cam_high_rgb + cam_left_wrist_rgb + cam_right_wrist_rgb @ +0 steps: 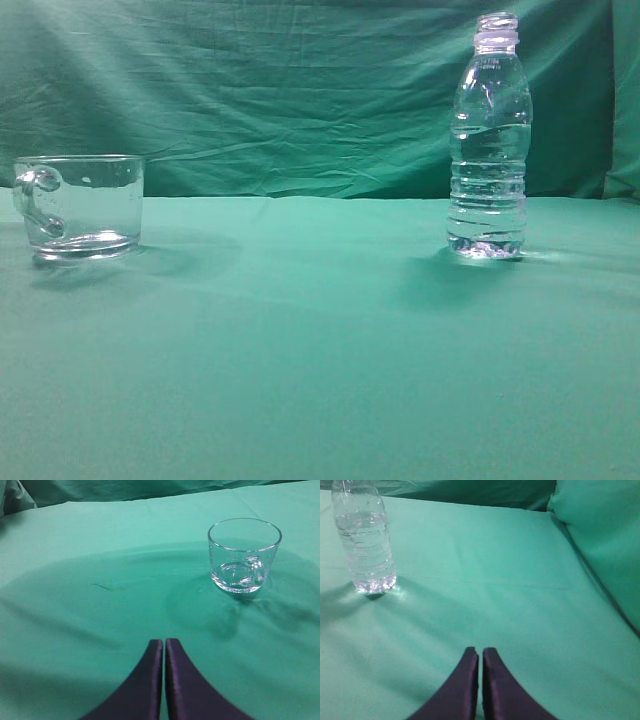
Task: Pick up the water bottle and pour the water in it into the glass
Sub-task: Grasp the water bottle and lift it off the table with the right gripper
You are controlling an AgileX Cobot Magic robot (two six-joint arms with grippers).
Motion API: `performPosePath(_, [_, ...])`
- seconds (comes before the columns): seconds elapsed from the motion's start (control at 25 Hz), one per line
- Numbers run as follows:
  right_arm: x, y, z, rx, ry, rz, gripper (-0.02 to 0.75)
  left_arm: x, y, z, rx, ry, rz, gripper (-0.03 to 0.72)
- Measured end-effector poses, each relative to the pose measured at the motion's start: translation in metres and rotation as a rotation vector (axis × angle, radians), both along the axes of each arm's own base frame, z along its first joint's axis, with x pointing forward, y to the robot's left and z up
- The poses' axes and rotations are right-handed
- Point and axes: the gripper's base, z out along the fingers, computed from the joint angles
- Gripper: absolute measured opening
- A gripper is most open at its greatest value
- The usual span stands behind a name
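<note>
The water bottle (489,140) stands upright and uncapped on the green cloth at the right; the water (489,185) fills it to about the shoulder. It also shows in the right wrist view (365,542) at the far left. The glass (80,205) is an empty clear mug standing at the left, handle towards the left; in the left wrist view (243,555) it stands at the upper right. My left gripper (164,641) is shut and empty, well short of the glass. My right gripper (480,651) is shut and empty, to the right of the bottle. Neither gripper shows in the exterior view.
A green cloth (320,350) covers the table and a wrinkled green backdrop (280,90) hangs behind it. In the right wrist view the cloth rises in a fold at the right (600,545).
</note>
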Motion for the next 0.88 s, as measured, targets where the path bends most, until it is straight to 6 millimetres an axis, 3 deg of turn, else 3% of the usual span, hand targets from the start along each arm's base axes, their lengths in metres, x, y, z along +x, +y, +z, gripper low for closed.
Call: performPosePath(0.88, [0.0,0.0,0.0,0.0,0.0,0.0,0.0,0.0,0.0,0.0,0.0,0.0,0.0,0.0])
